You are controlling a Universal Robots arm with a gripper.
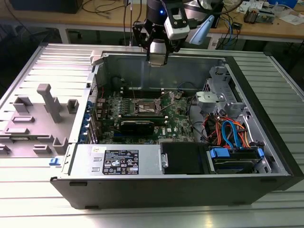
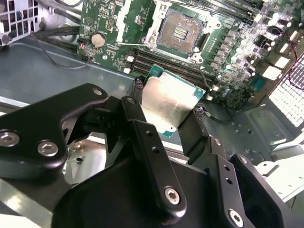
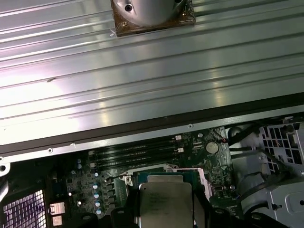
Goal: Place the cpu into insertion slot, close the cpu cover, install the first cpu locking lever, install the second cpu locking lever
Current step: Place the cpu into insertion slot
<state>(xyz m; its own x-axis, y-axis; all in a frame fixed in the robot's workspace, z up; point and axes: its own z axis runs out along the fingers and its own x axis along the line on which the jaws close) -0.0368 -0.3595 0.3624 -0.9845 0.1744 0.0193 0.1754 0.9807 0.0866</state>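
Claw (image 2: 167, 114) clenched on cpu (image 2: 169, 103), fingers (image 2: 141, 127) on two opposite edges. In second wrist view we see chip in air, apart from motherboard (image 2: 97, 19), silver top showing. Insertion slot (image 2: 182, 31) open, bare, mid board. We judge chip light, stiff, thin, metal slippery, underside fragile: hold by edges only, level.

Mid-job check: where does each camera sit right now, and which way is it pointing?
Exterior view: off the arm, looking down into the open computer case; the arm and tool hang over its far wall.
Second wrist view: behind the tool's fingers, facing the motherboard and empty insertion slot.
First wrist view: on the wrist, facing the ribbed table and motherboard.
Both wrist views share the cpu gripped in the tool.
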